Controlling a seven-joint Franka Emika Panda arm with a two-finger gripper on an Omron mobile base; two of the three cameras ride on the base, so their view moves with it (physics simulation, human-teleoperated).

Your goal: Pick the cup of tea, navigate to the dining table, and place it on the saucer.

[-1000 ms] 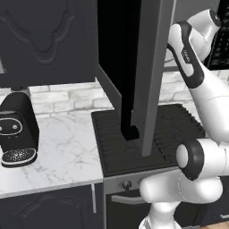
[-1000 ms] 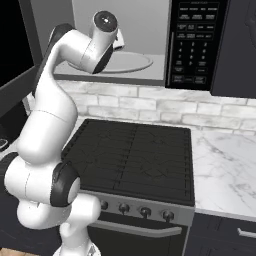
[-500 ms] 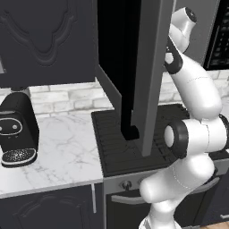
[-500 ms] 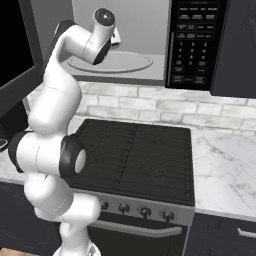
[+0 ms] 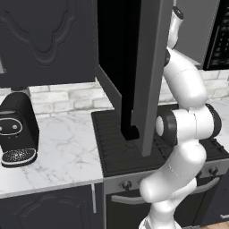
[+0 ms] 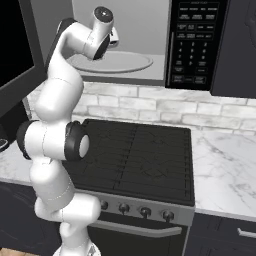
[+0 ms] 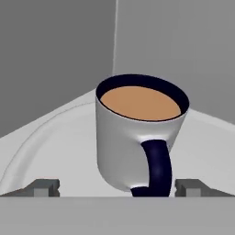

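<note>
The white Franka arm (image 6: 55,145) with dark joints rises steeply from its base, elbow bent far back, its two-finger gripper (image 7: 117,187) up high with jaws spread wide, clasping nothing.

Rendered scene, even diffuse light, no clear source. Base views crisp; no motion blur, no edge distortion. Open microwave door's black front reads as flat unlit void at 12 o'clock. White grey-veined marble counter (image 5: 58,143) bright, shadows faint. Hand view soft, low contrast; grey cylindrical mug with dark handle (image 7: 137,137) smoothly shaded, no glare.
</note>
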